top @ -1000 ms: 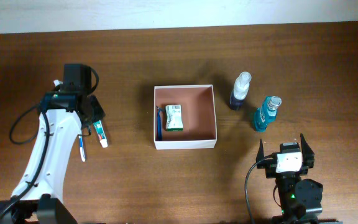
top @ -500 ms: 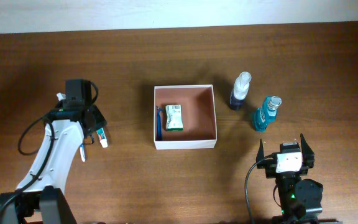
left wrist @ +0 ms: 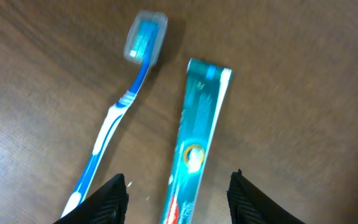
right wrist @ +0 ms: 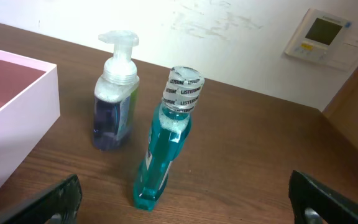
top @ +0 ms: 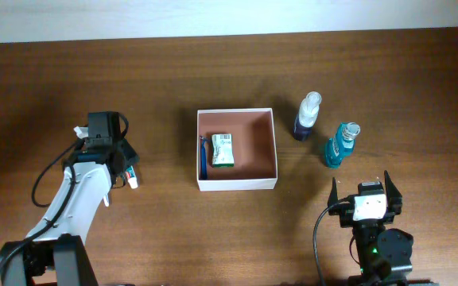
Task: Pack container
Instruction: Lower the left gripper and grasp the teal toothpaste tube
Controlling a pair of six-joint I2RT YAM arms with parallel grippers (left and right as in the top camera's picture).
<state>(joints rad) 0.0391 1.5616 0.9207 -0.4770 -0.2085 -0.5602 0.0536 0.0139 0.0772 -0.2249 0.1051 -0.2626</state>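
Cap (left wrist: 145, 37) on toothbrush (left wrist: 114, 118) shows only at left wrist; left pincer (left wrist: 179, 202) spread astride toothpaste (left wrist: 201, 124), right pincer (right wrist: 188, 199) spread.

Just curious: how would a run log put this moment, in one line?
left pincer: open astride toothpaste | right pincer: open | container: packet inside

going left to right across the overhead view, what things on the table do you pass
toothpaste tube → container → pump bottle → mouthwash bottle
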